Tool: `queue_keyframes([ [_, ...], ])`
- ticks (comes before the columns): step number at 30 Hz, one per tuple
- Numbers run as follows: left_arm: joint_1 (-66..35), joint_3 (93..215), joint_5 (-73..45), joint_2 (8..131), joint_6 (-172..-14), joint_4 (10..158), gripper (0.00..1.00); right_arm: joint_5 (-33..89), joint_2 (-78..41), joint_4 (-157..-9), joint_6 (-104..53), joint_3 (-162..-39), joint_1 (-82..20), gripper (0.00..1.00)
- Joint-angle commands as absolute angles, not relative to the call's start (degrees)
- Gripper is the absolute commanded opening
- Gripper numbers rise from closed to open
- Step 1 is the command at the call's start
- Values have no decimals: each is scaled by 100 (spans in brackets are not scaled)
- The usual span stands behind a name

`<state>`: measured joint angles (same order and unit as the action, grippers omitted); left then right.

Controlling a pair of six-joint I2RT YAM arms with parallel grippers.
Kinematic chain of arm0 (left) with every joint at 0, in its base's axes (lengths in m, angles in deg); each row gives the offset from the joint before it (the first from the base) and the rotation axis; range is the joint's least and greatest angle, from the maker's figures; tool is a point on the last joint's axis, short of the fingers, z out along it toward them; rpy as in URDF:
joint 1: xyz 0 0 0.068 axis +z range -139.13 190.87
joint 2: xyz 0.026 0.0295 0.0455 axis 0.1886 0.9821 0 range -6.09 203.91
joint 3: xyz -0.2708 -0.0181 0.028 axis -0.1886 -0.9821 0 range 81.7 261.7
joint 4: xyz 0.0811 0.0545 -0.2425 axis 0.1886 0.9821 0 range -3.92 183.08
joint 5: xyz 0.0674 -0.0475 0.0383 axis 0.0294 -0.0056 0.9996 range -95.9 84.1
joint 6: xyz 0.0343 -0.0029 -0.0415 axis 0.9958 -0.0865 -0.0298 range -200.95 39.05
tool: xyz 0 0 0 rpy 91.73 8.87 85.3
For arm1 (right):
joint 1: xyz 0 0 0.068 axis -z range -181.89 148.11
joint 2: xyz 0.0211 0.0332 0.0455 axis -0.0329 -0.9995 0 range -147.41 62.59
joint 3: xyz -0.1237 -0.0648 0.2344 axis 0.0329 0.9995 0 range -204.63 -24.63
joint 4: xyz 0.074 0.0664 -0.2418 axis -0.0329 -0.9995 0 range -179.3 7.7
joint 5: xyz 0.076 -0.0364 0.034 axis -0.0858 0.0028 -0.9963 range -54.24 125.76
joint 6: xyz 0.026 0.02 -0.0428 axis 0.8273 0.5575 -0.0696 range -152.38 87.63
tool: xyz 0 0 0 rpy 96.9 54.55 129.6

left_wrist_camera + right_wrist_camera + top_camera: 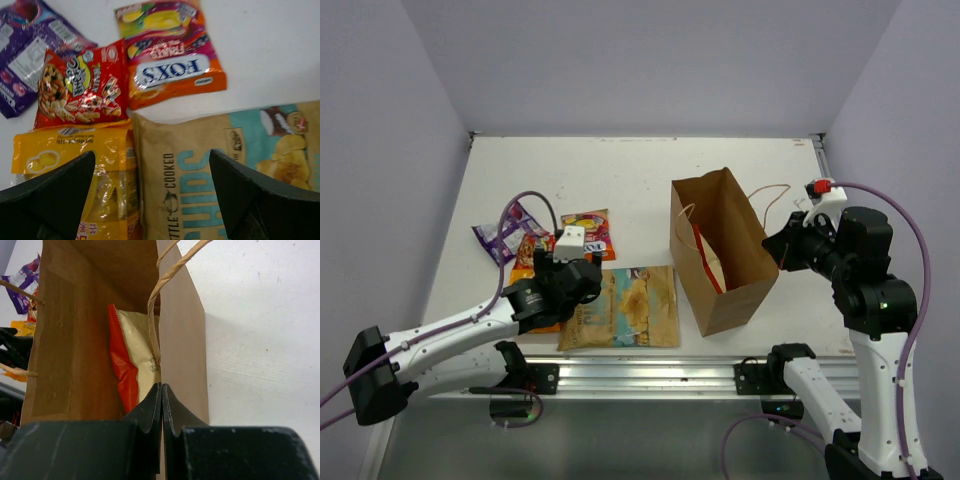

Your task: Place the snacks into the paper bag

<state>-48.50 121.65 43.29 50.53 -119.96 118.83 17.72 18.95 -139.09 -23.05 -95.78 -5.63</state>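
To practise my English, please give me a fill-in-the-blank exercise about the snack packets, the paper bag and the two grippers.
The red-and-cream crinkly packet lies ____ the brown kraft paper bag.
The right gripper is ____ on that bag's rim.
The left gripper, above the large tan-and-blue chips packet, has its jaws ____.
____ packets lie on the white table.
Missing words: inside; shut; open; five.
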Motion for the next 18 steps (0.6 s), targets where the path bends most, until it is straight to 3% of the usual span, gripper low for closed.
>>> queue_keyframes([
  [1, -3926, 11417, 2769, 4411, -11981, 11239, 100, 1572, 2022, -13934, -2359, -9696, -575, 0],
  [8, -3176, 11027, 1513, 4838, -11602, 10314, 100, 1519, 2049, -13916, -2367, -9652, -575, 0],
  [18, -3193, 10710, 1493, 4066, -11488, 9873, 100, 1546, 2058, -13960, -2420, -9617, -575, 0],
])
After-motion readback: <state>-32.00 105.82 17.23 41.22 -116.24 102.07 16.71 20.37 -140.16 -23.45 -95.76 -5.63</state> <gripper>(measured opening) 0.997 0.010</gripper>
